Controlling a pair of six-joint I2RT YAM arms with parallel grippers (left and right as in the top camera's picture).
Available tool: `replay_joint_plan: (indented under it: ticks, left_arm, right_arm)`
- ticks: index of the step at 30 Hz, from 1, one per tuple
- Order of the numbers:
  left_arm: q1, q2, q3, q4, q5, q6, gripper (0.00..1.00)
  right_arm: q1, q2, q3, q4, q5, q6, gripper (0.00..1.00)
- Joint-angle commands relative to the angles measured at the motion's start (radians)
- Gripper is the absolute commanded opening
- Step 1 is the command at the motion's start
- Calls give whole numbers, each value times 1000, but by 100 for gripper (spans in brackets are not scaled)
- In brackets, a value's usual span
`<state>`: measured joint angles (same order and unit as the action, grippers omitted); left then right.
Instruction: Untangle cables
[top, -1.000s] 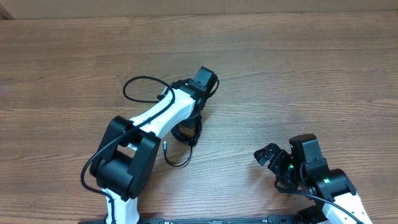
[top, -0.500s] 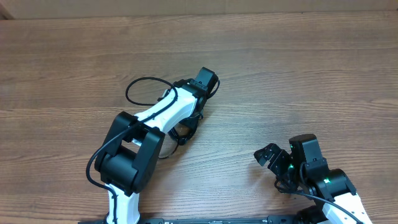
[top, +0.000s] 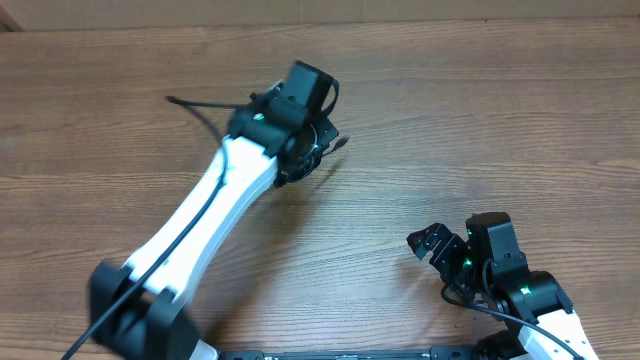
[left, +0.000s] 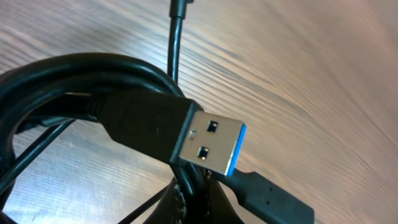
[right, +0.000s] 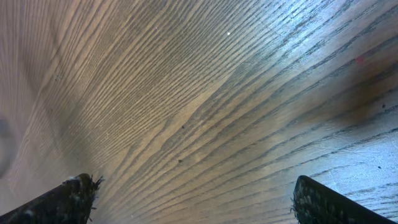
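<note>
Currently the left gripper (top: 315, 150) is closed on the bunched cables (left: 124, 68) (a blue plug (left: 211, 140) sticks out) high above the table; the right gripper (top: 432, 245) stands wide open near the front edge.

Overhead: the left gripper (top: 305, 140) covers most of the cables (top: 322, 160), and its jaws are hidden. Left wrist view: the cables run off the left and bottom edges. Right wrist view: the fingertips (right: 74, 196) of the right gripper (right: 193, 211) are in view near the bottom corners.
</note>
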<state>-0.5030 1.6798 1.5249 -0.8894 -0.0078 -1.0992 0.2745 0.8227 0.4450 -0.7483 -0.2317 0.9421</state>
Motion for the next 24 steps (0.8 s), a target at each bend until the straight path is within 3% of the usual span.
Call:
replay_joint_plan:
  ticks: [1,4,7,11,14,16,20,24]
  left_arm:
    - [0,-64,14,-48,109,142,4]
    - [0,-93,14,-125,117,132,4]
    - [0,-96,13,-229,112,4,4]
    - [0,-94,-7,-398,103,-415,4]
    - [-10,-94,-32,-483,117,-748,11]
    - [-22,-94,-47,-494,145,-874,11]
    - [-53,-92,-59,-477,148,-971,7]
    - [-90,-90,-59,-430,19,-977,4]
  right_arm:
    - [-6,-8,7,6,6,7,100]
    - [-6,-8,7,16,6,7,100]
    - [-6,-8,7,23,6,7,100]
    - [-6,-8,7,63,-83,-3,100]
    - [-5,-8,7,140,-306,-115,100]
    - [-5,-8,7,218,-506,-211,98]
    - [4,-8,7,401,-805,-263,84]
    - [91,-8,8,531,-807,-259,74]
